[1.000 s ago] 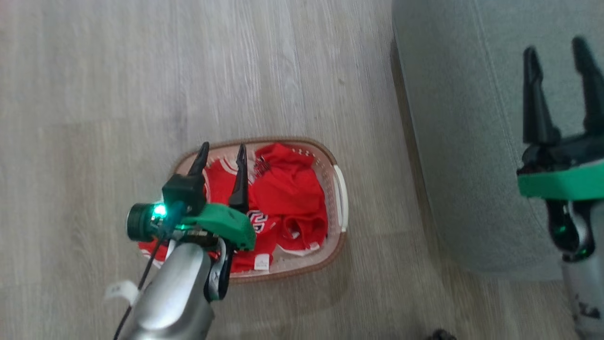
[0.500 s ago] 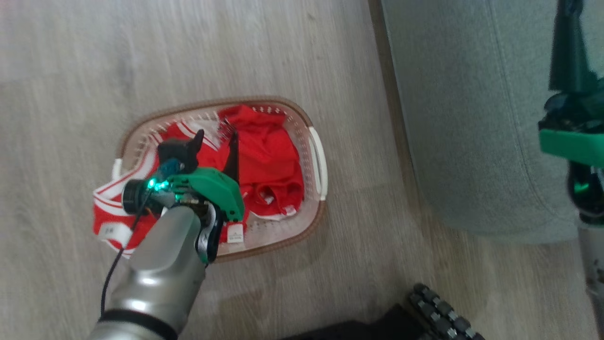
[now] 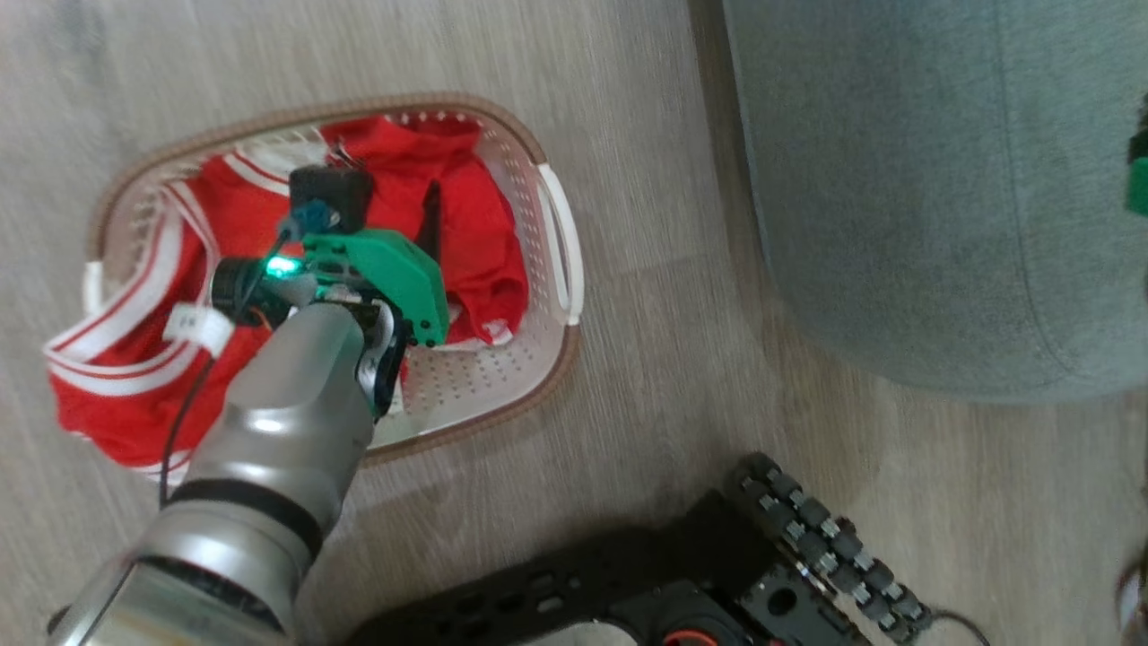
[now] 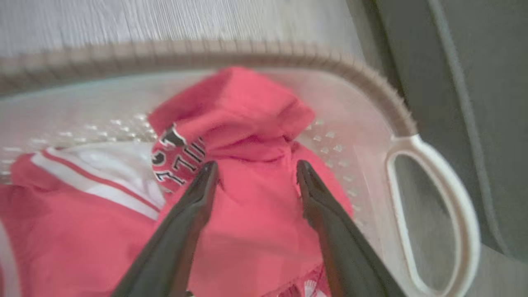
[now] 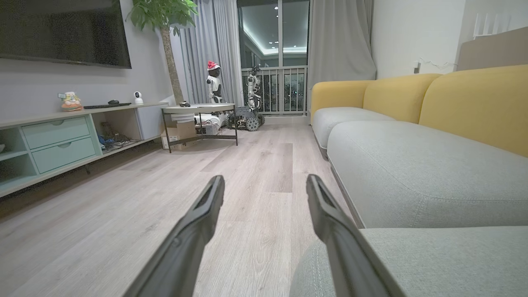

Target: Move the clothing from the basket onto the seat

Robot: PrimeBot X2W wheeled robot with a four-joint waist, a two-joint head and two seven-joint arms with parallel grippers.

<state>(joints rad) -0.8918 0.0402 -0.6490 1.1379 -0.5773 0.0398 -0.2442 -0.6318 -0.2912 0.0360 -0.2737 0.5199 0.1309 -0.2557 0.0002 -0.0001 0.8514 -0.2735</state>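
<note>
Robot's black base point(image 3: 628, 583) with roller wheels sits at the bottom of the head view, on the pale wood floor point(image 3: 673, 359). Left forearm point(image 3: 278, 422) reaches into the basket point(image 3: 538, 377). Left gripper point(image 4: 256, 167) has its jaws wide, nothing held, fingers point(image 4: 194, 206) straddling a bunched red fold; tips are at the fabric, contact not clear. The clothing point(image 3: 466, 242) is in the basket, red with white trim and black-and-white lettering point(image 4: 181, 161). One striped part point(image 3: 108, 395) spills over the basket's left rim onto the floor. White handle point(image 4: 433, 148) faces the seat point(image 3: 897, 179), which is near the basket with a strip of floor between them. Right gripper point(image 5: 265, 179) has its jaws spread wide and empty, level above the floor by the seat's rounded corner point(image 5: 412, 255). Further off are yellow backrests point(image 5: 474, 103), a low table point(image 5: 198, 109), a TV cabinet point(image 5: 62, 140), and a small white robot point(image 5: 214, 86) by the window.
</note>
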